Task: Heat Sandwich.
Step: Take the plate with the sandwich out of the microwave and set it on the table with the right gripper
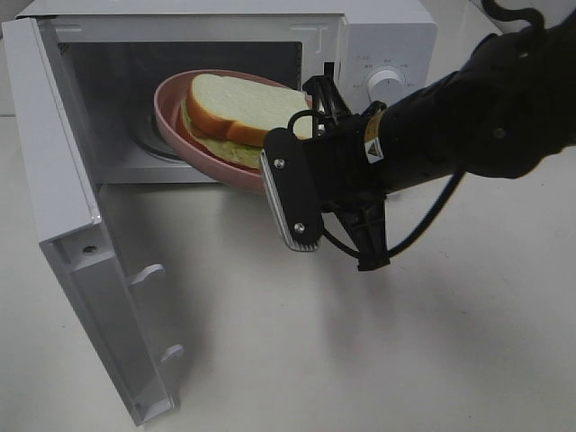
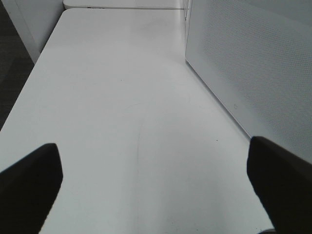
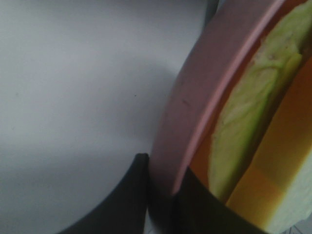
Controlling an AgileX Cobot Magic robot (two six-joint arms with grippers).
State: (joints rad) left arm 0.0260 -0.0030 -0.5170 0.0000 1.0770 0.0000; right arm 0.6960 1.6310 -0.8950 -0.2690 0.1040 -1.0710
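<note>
The sandwich (image 1: 241, 110), thick white bread with tan crust and green filling, lies on a round pink plate (image 1: 169, 115). The plate is tilted, partly inside the open microwave (image 1: 387, 36). My right gripper (image 1: 273, 169) is shut on the plate's near rim and holds it at the cavity mouth. The right wrist view shows the pink rim (image 3: 195, 97) pinched between my right gripper's (image 3: 163, 195) dark fingers, with filling and crust of the sandwich (image 3: 243, 112) beside it. My left gripper (image 2: 156, 185) is open and empty over the table, out of the exterior view.
The microwave door (image 1: 81, 234) hangs wide open at the left. The control knob (image 1: 387, 83) is on the right panel. In the left wrist view the microwave's perforated side wall (image 2: 253, 58) stands beside the white table (image 2: 122, 97).
</note>
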